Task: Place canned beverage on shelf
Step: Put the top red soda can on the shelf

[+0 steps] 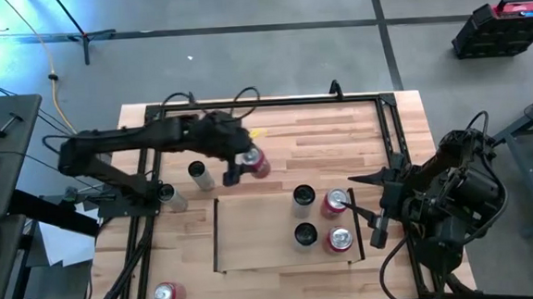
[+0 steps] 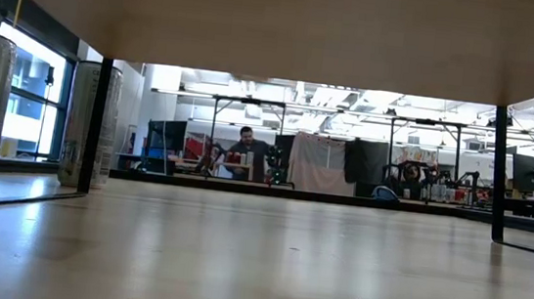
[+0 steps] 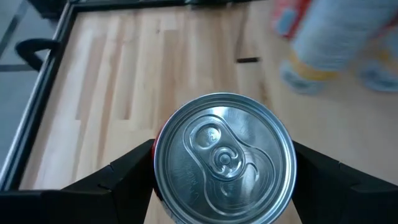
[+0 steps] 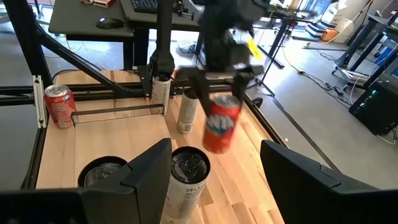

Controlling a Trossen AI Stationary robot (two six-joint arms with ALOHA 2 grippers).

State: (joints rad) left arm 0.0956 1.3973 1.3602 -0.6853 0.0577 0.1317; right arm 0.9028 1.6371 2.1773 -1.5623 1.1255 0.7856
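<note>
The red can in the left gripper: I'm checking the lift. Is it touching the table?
Apart. In the right wrist view the red can, between the left gripper's fingers, hangs tilted with bare table showing beneath it.

A robotics lab in an open hall.
Workbenches (image 2: pixel 245 172), a seated person (image 2: pixel 246 147) and more dark robot rigs (image 2: pixel 422 174) stand behind the wooden table (image 1: pixel 358 130).

My two arms are matte black, built of chunky jointed segments with black cables looping off them. The left gripper (image 3: pixel 224 171) and right gripper (image 4: pixel 214 165) each end in broad, dark, wedge-shaped fingers.
</note>
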